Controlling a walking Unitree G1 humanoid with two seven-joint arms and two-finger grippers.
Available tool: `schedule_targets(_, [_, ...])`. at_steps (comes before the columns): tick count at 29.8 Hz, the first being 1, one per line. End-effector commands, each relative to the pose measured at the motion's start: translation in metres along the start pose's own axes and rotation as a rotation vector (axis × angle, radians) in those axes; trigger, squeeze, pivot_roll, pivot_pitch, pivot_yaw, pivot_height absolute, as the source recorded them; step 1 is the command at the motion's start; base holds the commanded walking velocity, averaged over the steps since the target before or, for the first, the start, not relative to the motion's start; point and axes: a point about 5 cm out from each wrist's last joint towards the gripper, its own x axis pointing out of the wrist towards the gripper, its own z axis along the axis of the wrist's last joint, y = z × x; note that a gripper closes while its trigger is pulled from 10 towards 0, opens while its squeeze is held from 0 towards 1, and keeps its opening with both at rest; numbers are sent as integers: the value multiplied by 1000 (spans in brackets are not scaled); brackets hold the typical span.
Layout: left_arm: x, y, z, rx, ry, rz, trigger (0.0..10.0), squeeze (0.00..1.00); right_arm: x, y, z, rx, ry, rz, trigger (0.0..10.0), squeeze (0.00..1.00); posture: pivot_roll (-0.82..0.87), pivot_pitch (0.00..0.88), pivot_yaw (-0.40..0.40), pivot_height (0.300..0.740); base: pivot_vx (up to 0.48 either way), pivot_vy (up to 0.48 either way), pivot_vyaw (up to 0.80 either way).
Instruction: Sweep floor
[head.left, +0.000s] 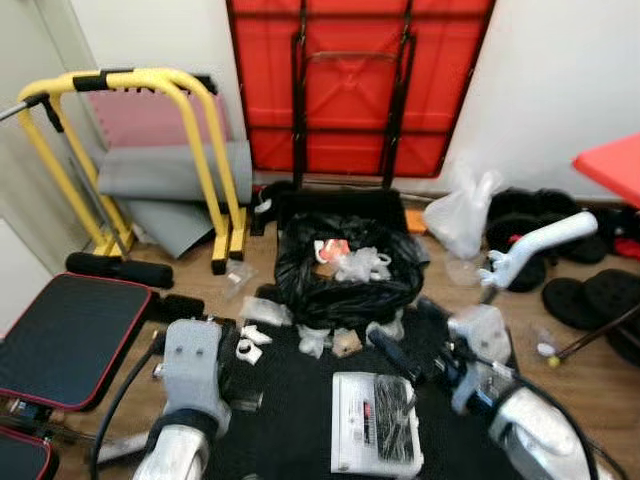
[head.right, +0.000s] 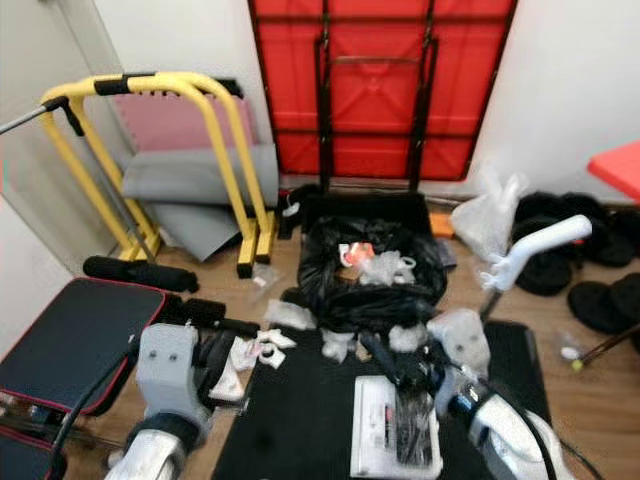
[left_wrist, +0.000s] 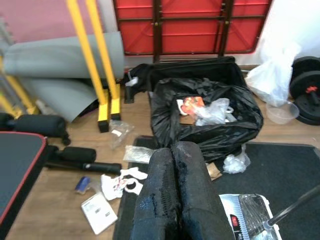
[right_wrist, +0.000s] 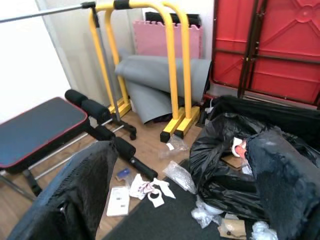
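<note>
Reaching toward black bag (head.left: 345, 270): left fingers (left_wrist: 175, 195) together; right fingers (right_wrist: 282, 185) apart.

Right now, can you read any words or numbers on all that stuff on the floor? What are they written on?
No text here can be read.
White packet on the black mat: a red mark and dark print, too blurred to read.
White leaflet on the wooden floor: lines of print, too small to read.
Red and white wrapper in the black rubbish bag: no letters can be made out.
</note>
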Motion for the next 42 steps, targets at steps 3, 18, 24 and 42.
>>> schedule_targets(3, [-6,-3,1,-23,11,2,10000,0,-4,0,0,42,0,-25,10000,0,-134,0,-6,734,0,0,0])
schedule_targets(18, [-25,-1,-14,-127,93,68,10000,0,-13,-7,-29,78,45,-69,10000,0,-124,0,1,740,0,0,0])
schedule_targets(24, [-22,-1,-14,-139,83,72,10000,0,-14,-12,-36,87,55,-75,10000,0,-131,0,-4,740,0,0,0])
schedule_targets(42, [-20,2,-15,-149,81,73,10000,0,-15,-20,-48,86,63,-67,10000,0,-145,0,-2,740,0,0,0])
